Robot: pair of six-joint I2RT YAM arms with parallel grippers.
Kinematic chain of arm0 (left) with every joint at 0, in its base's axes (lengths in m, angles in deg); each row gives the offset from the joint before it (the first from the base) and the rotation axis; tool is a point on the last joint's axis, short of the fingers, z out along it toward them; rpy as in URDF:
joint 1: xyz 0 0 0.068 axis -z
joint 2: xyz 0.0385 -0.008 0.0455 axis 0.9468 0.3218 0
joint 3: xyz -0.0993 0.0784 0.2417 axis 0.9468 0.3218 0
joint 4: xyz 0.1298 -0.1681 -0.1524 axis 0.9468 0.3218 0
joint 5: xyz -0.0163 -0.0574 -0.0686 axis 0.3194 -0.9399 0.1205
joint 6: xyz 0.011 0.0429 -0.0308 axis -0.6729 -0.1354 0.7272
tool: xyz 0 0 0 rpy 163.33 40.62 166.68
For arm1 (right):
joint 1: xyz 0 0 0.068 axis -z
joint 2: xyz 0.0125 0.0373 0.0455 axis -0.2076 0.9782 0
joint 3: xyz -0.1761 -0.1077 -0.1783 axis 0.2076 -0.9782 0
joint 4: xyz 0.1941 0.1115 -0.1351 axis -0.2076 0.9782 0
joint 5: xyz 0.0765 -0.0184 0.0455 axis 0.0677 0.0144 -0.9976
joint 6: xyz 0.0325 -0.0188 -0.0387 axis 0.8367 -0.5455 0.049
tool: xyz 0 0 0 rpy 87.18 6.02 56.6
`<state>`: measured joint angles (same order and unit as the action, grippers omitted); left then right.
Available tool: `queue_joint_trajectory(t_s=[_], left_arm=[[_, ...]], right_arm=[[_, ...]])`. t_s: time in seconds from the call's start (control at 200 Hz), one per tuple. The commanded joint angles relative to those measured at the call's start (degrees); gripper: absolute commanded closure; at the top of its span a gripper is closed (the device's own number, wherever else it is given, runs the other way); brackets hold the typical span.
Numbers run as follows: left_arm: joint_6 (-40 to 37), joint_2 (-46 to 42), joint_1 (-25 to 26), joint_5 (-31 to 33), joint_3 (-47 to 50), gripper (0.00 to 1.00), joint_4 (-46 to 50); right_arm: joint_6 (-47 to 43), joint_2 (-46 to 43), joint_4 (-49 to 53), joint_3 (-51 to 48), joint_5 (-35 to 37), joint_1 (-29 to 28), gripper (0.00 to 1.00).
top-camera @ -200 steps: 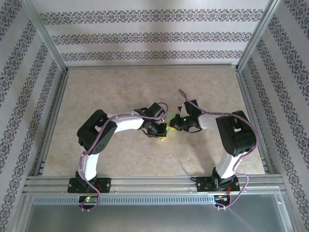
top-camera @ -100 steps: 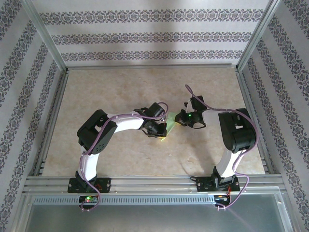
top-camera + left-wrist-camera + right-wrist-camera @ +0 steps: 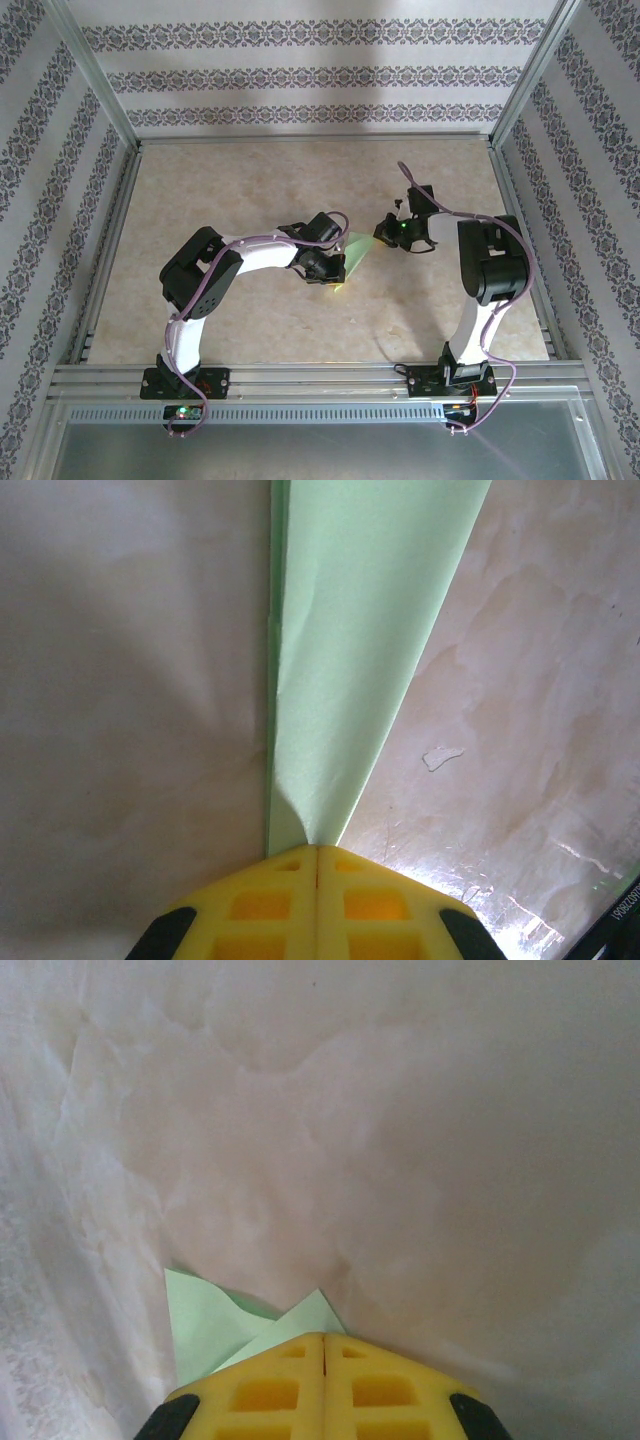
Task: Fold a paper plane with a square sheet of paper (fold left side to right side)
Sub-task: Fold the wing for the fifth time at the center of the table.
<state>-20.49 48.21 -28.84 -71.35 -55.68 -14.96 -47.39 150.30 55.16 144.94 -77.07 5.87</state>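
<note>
The square sheet of paper (image 3: 357, 252) is light green and folded into a long narrow shape at the table's middle, between the two arms. In the left wrist view the sheet of paper (image 3: 360, 630) runs away from my left gripper (image 3: 317, 848), narrowing into the seam of the shut yellow fingers, which pinch its near end. From above, my left gripper (image 3: 336, 279) is at the paper's near left end. My right gripper (image 3: 382, 234) is shut just right of the paper's far end. Two paper corners (image 3: 205, 1325) peek out from under the tips of my right gripper (image 3: 324, 1337).
The beige marbled tabletop (image 3: 250, 180) is fenced by aluminium rails (image 3: 300, 375) at the front and patterned walls on the other sides. A small white fleck (image 3: 442, 757) lies on the table right of the paper.
My right gripper has moved back and to the right, off the middle of the paper, uncovering more green. The left arm has held still.
</note>
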Motion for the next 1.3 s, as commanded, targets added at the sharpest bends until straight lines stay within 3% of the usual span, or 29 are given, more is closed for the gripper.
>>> queue_joint_trajectory(t_s=[0.0, 0.2, 0.425, 0.715, 0.949, 1.299], left_arm=[[-0.84, 1.96, 0.67, 1.84, 2.19, 1.00, 7.98], [-0.67, 1.66, 0.70, 1.82, 2.40, 1.00, 7.52], [-0.48, 1.18, 0.67, 1.82, 2.38, 1.00, 7.19], [-0.32, 0.55, 0.76, 1.74, 1.83, 1.00, 6.89], [-0.30, 0.42, 0.85, 1.51, 1.39, 1.00, 6.87], [0.14, -0.02, 0.94, 1.39, 1.29, 1.00, 6.56]], right_arm=[[-1.74, 1.40, 0.76, 2.79, 4.02, 1.34, 1.00], [-0.93, 0.82, 1.32, 4.61, 2.55, 3.00, 1.00], [1.19, -8.52, 2.11, 1.43, 0.20, 3.08, 1.00], [10.38, -18.61, -3.18, -12.34, -0.40, -6.50, 1.00], [16.03, -16.40, -9.33, -15.52, 0.67, -13.74, 1.00], [17.93, -10.69, -11.19, -16.21, 1.55, -16.57, 1.00]])
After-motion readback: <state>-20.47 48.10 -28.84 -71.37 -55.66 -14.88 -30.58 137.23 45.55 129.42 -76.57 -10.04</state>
